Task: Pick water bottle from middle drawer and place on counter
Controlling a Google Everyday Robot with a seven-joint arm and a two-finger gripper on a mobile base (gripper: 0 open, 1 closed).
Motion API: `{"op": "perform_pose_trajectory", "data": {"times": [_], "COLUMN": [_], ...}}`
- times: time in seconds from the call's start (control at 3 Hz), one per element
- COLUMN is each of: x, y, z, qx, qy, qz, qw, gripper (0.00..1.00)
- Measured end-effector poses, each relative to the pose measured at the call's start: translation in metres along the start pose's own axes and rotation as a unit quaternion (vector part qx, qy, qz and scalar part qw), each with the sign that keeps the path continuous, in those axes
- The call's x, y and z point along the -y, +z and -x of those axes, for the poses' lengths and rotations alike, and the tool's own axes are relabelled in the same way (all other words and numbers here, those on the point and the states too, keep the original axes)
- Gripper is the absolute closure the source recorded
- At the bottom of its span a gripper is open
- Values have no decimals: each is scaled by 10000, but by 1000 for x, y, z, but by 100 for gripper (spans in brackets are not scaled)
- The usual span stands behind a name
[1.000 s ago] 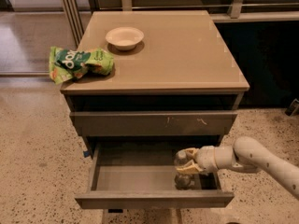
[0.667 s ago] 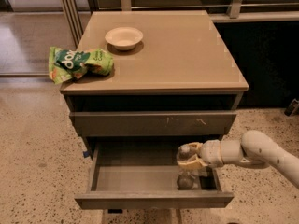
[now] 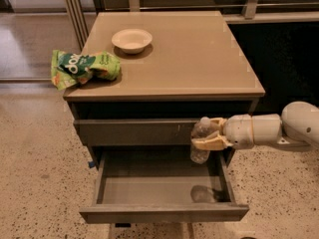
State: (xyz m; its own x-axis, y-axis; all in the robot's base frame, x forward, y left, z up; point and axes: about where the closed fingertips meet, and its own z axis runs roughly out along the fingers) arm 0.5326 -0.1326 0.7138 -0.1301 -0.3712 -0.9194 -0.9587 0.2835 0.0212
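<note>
The water bottle (image 3: pixel 201 141) is a small clear bottle with a white cap, held upright in the air above the right side of the open middle drawer (image 3: pixel 159 193). My gripper (image 3: pixel 208 135) comes in from the right and is shut on the bottle, its tan fingers (image 3: pixel 210 144) around the bottle's middle. The bottle hangs in front of the upper drawer front with pale scratch marks (image 3: pixel 134 132), below the level of the counter (image 3: pixel 199 59). The bottle's shadow lies on the drawer floor beneath it.
A white bowl (image 3: pixel 132 40) sits at the back left of the counter. A green chip bag (image 3: pixel 82 67) lies at the counter's left edge, overhanging it. Speckled floor surrounds the cabinet. A dark wall panel stands to the right behind my arm.
My gripper has lifted the bottle up out of the drawer, from near the drawer floor to the height of the upper drawer front.
</note>
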Motion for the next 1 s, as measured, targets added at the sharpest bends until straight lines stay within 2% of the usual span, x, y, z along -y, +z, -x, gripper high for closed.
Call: {"op": "perform_pose_trajectory", "data": {"times": [0.33, 0.67, 1.0], "x": [0, -5, -9], "y": [0, -14, -45], "z": [0, 34, 105], "qx": [2, 137, 356], "qy": [1, 139, 285], "qz": [2, 38, 107], "qw": [10000, 9998, 9989], "gripper": [100, 100, 100]}}
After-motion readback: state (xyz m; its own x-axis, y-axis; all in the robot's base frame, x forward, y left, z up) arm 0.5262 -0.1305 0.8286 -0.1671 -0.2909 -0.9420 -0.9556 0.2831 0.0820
